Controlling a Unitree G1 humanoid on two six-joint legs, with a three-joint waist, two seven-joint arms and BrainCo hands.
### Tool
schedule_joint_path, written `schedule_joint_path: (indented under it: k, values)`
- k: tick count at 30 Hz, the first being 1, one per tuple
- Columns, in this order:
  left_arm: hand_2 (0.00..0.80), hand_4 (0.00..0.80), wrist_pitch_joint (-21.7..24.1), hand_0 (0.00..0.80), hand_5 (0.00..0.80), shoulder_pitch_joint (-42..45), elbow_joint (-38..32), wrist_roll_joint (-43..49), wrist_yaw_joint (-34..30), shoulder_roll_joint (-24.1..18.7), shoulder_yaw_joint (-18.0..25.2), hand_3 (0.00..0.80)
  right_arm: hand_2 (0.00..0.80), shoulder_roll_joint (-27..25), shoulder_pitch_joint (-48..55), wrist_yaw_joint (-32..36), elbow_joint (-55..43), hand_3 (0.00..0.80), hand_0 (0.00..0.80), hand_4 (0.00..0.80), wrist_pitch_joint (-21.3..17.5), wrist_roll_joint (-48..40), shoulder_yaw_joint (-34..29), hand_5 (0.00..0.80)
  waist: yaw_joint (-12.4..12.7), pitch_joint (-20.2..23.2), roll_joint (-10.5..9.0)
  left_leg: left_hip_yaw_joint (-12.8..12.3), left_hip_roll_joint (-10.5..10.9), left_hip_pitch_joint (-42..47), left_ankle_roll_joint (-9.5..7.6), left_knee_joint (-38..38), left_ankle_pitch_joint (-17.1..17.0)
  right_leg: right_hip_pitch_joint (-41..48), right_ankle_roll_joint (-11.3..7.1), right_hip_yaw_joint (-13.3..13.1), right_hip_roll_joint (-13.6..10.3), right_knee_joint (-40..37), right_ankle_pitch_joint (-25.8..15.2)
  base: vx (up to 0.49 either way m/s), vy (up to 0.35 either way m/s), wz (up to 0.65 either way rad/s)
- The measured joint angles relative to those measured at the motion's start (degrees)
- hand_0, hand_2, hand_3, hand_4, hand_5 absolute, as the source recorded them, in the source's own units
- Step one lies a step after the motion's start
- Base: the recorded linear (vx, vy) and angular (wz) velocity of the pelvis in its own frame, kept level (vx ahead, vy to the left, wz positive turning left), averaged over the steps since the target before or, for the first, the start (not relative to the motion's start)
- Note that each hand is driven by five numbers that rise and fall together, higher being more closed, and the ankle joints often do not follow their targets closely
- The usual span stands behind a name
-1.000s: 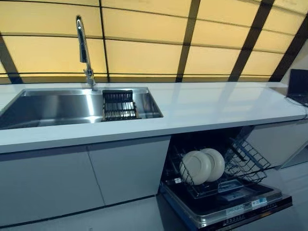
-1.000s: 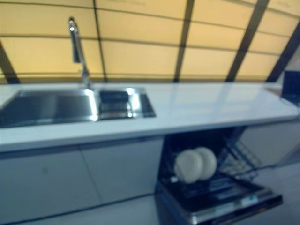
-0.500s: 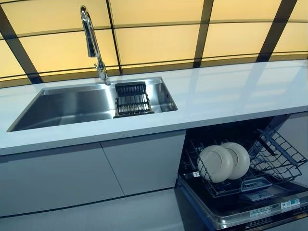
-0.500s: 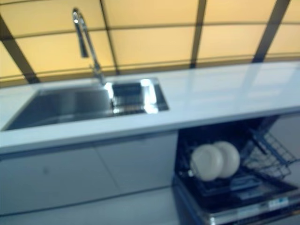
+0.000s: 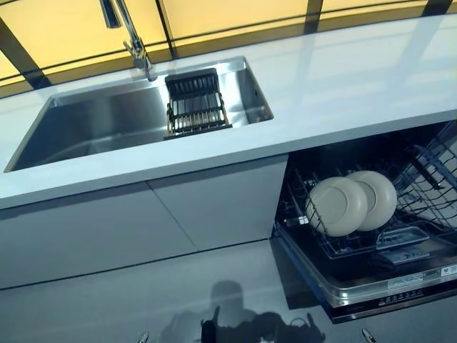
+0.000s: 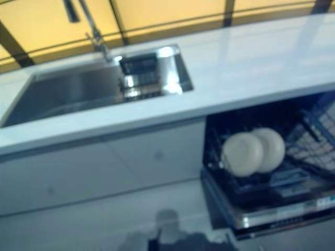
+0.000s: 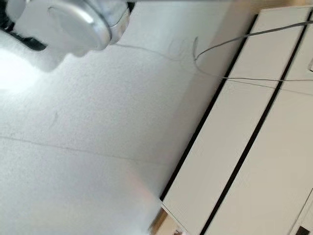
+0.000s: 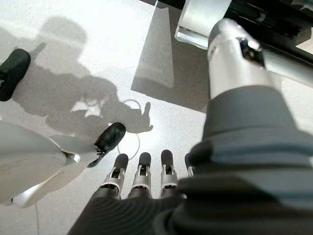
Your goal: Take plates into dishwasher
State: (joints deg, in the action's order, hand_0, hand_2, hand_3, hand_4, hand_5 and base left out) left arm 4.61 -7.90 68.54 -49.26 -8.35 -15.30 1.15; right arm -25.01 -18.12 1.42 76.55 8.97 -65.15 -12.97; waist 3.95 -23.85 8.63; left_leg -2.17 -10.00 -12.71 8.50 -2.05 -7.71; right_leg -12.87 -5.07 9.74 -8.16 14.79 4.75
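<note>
Since the earlier frames only the camera has tipped downward: more floor [image 5: 143, 300] shows at the near edge, the tap [image 5: 132, 43] is cut off at the top, and the things themselves lie as they did. Two pale plates [image 5: 351, 204] stand on edge in the lower rack [image 5: 371, 246] of the open dishwasher [image 5: 371, 279] at the right, one overlapping the other, the left one in front. The dishwasher door [image 5: 378, 289] lies folded down toward the near side, under the white counter [image 5: 343, 78]. To the left of the dishwasher are plain white cabinet fronts [image 5: 143, 221]. A steel sink [image 5: 86, 128] is set into the counter at the far left, with a dark slatted drainer [image 5: 194, 103] sitting in its right end, just right of the tap base.

Neither hand holds a plate. The right hand [image 8: 142, 181] hangs over the floor in its wrist view, fingers [image 8: 140, 174] straight and relaxed, touching nothing. The left wrist view gives floor, white cabinet panels [image 7: 254, 137] and, at its top left, a silver part of the robot.
</note>
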Motion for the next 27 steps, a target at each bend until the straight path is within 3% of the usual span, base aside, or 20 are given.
schedule_joint_path:
  k: [9, 18, 27]
  values:
    - [0.000, 0.000, 0.9, 0.000, 0.000, -1.2, -1.9, -4.0, -1.2, 1.0, -2.7, 0.000, 0.000, -3.8, -11.1, 4.7, -1.9, 0.000, 0.000, 0.000, -2.7, -6.6, 0.4, 0.000, 0.0, -2.7, 5.39, -0.6, 1.6, -5.4, -0.12, -5.0, 0.2, -13.0, 2.15, -3.0, -2.8, 18.8, 7.2, -0.146, 0.069, -0.05]
    - [0.000, 0.000, 1.1, 0.000, 0.000, -1.2, -2.0, -6.0, -2.5, 1.4, -3.9, 0.000, 0.000, -7.6, -15.2, 10.2, -1.8, 0.000, 0.000, 0.000, -4.1, -10.0, 2.5, 0.000, 0.1, -2.4, 6.05, -0.6, 3.1, -8.3, 0.06, -7.9, 0.4, -20.9, 3.61, -4.3, -5.3, 28.7, 10.3, -0.048, 0.056, -0.09]
    - [0.000, 0.000, 0.9, 0.000, 0.000, -0.6, -2.3, -6.0, -3.7, 1.9, -4.5, 0.000, 0.000, -8.1, -15.6, 15.0, -3.5, 0.000, 0.000, 0.000, -6.3, -19.4, 4.8, 0.000, 0.0, -2.0, 6.55, 1.0, 3.4, -7.9, 0.06, -7.4, 0.4, -21.4, 4.38, -3.0, -6.2, 29.9, 10.6, 0.032, 0.034, -0.04]
